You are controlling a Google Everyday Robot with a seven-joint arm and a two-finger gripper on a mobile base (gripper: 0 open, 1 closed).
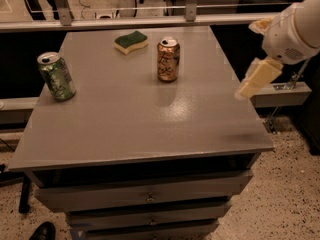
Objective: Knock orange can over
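Observation:
The orange can [168,59] stands upright on the grey table [150,119], toward the back and a little right of the middle. It is shiny orange-gold with dark script and a silver top. My gripper [257,78] hangs from the white arm at the right, over the table's right edge. It is well to the right of the can, a little nearer the front, and apart from it.
A green can [56,76] stands upright near the table's left edge. A green and yellow sponge [131,41] lies at the back, left of the orange can. A metal rail [150,21] runs behind the table. Drawers [145,196] sit under the top.

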